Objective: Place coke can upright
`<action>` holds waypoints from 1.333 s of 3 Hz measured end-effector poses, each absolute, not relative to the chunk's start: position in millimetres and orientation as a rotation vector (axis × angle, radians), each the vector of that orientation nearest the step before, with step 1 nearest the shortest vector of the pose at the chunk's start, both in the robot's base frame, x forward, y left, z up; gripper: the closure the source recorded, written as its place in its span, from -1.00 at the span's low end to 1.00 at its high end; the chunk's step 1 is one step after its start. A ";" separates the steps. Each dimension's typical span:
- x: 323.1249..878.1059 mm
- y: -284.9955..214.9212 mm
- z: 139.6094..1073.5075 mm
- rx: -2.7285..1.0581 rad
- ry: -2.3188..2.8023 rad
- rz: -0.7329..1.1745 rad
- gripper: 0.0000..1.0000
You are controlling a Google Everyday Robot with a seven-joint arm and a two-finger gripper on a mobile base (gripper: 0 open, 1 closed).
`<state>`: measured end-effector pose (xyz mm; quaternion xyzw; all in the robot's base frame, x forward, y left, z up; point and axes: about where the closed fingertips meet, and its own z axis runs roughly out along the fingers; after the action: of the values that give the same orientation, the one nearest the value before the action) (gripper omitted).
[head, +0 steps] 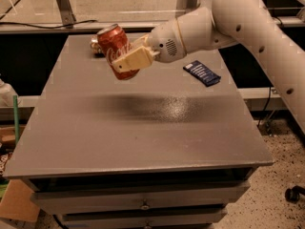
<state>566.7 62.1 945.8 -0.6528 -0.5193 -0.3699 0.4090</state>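
The red coke can (113, 44) with white script is held in the air over the far left part of the grey table (138, 128). It is tilted, its silver top leaning up and to the left. My gripper (127, 62) is shut on the can, with one tan finger (135, 60) across its front. The white arm reaches in from the upper right. The can is clear of the tabletop, and its shadow lies on the table below.
A flat dark blue packet (201, 72) lies on the table at the right rear. A tan-and-silver can peeks out behind the red can at the far left. A metal frame and glass stand behind the table. Drawers are below its front edge.
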 end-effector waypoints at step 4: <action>533.9 -17.9 915.9 -1.482 -1.433 -1.014 1.00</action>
<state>533.9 -17.9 915.9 -0.5884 -0.5691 -0.4025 0.4098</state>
